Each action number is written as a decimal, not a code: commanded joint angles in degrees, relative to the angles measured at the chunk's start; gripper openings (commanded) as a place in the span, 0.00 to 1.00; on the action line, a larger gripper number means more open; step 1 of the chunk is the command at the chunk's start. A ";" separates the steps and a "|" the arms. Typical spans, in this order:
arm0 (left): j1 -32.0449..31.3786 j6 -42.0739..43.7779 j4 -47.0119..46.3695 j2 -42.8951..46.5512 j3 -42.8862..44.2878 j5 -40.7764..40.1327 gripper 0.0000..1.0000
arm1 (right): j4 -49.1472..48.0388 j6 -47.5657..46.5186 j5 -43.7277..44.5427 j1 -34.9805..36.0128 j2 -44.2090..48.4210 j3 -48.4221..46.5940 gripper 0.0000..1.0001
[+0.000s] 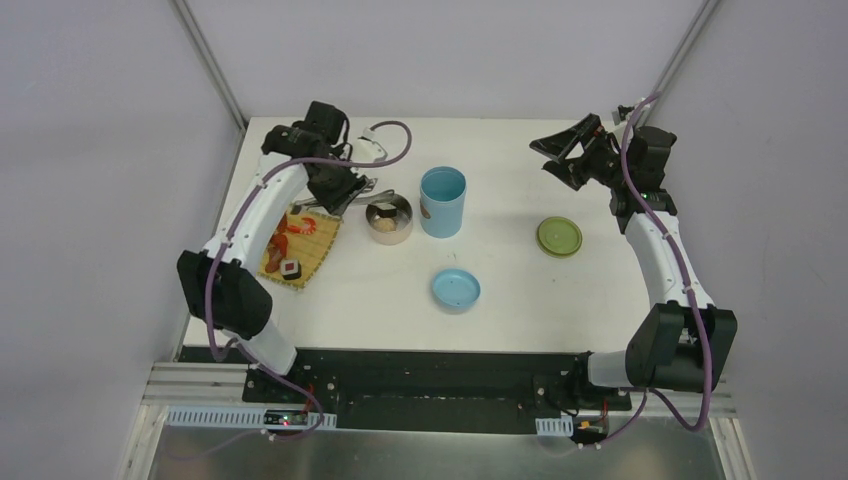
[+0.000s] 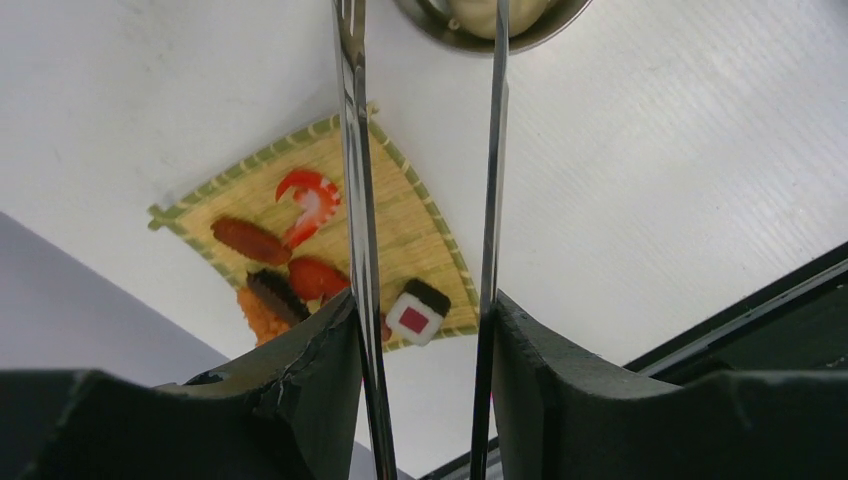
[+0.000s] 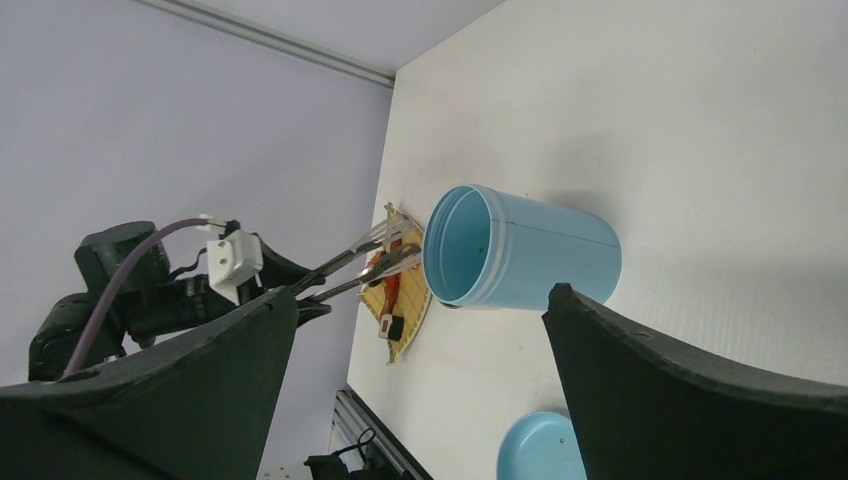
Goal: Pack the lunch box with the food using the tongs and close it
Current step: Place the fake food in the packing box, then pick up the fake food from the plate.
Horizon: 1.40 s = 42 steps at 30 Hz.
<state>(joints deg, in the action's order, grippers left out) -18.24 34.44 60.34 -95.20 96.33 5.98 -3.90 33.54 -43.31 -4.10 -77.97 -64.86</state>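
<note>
My left gripper (image 1: 345, 190) (image 2: 425, 310) is shut on the silver tongs (image 1: 372, 190) (image 2: 352, 150). Their two arms stand apart, with the tips over the steel bowl (image 1: 405, 206) (image 2: 425, 22), which holds a pale food piece (image 1: 383, 226). On the bamboo mat (image 1: 318, 240) (image 2: 400, 200) lie a shrimp (image 2: 312, 195), a brown sausage (image 2: 250, 240) and a white sushi block (image 2: 418, 312). The light-blue cylinder (image 1: 443, 200) (image 3: 540, 250) stands uncovered beside the bowl. Its blue lid (image 1: 456, 289) (image 3: 540, 450) and the green lid (image 1: 559, 236) lie apart on the table. My right gripper (image 1: 565, 150) (image 3: 422, 292) hangs open at the back right, holding nothing.
The mat lies near the table's left edge (image 1: 215, 215). A black rail (image 1: 430, 365) runs along the near edge by the arm bases. Grey walls close in the left, back and right sides.
</note>
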 commanded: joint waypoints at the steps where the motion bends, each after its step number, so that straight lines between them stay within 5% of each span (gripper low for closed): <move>1: 4.66 -2.45 6.86 7.97 2.14 2.81 0.46 | -0.79 -0.84 -0.54 -0.38 1.47 -0.92 0.99; 9: 16.71 -3.88 13.18 20.68 -10.10 4.00 0.47 | -0.80 -0.75 -1.51 -0.34 2.05 0.09 0.99; 21: 23.28 -11.85 17.62 34.35 -26.40 -7.63 0.47 | 0.03 -1.18 -2.31 0.22 1.89 0.26 0.99; 42: 26.58 -16.05 15.34 25.75 -24.72 -6.68 0.50 | -0.31 -1.11 -1.96 0.49 1.60 0.29 0.99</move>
<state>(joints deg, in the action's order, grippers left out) 7.99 20.10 76.20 -67.94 68.97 -1.69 -2.72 33.36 -44.40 -3.86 -77.95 -64.27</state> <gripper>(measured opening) 0.498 0.990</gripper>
